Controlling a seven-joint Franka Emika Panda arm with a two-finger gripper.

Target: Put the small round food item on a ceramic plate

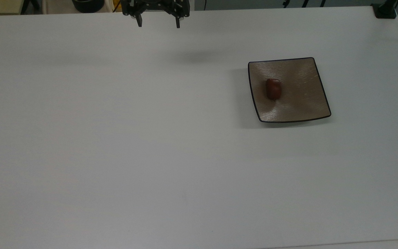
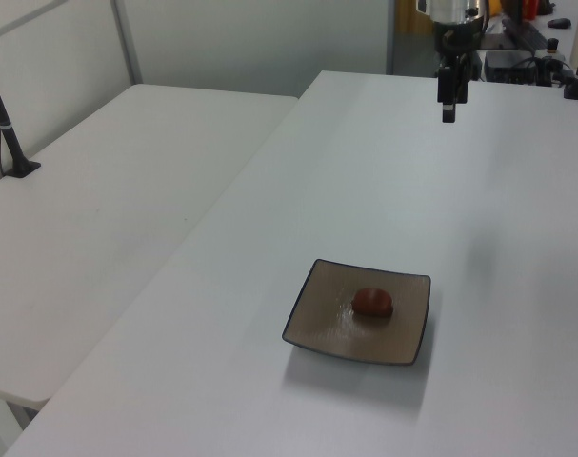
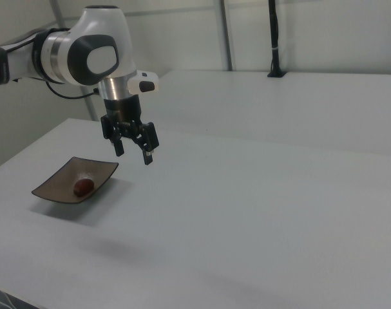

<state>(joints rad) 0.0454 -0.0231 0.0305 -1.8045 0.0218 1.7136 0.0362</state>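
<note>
While we are looking down at the white surface point(image 1: 116, 138), the small round food item point(image 1: 273, 89) is sitting near the middle of the ceramic plate point(image 1: 302, 100). Our end effector point(image 1: 158, 24) is hanging high above the surface, far from the plate, with its fingers wide apart and holding nothing

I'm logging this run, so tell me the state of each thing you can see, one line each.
Gripper: open, empty, raised above the table near the top view's upper edge, well away from the plate.
Food item: lying on the plate, near its middle, nothing touching it from above.
Plate: flat on the table, upright, holding the food item.
Table: white, with the plate resting on it.
</note>
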